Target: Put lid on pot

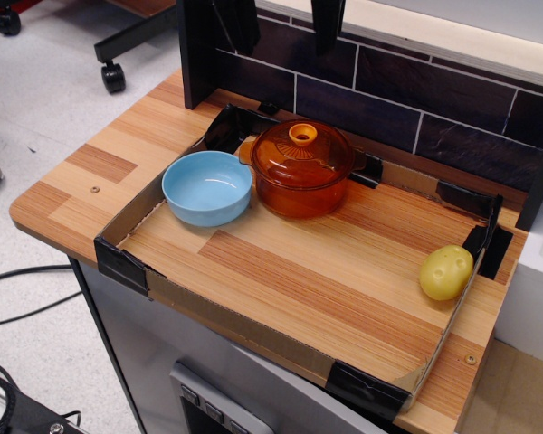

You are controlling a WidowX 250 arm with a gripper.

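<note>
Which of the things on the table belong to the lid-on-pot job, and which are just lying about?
Part of the job:
- lid, seated on the pot
- pot
- claw, open, raised above the pot, holding nothing

Just lying about:
- blue bowl, beside the pot
- yellow potato toy, at the tray's right edge
- cardboard tray

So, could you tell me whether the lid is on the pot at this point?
On. The lid sits level across the rim of the pot, knob up, and the open gripper is well above it, touching nothing.
</note>
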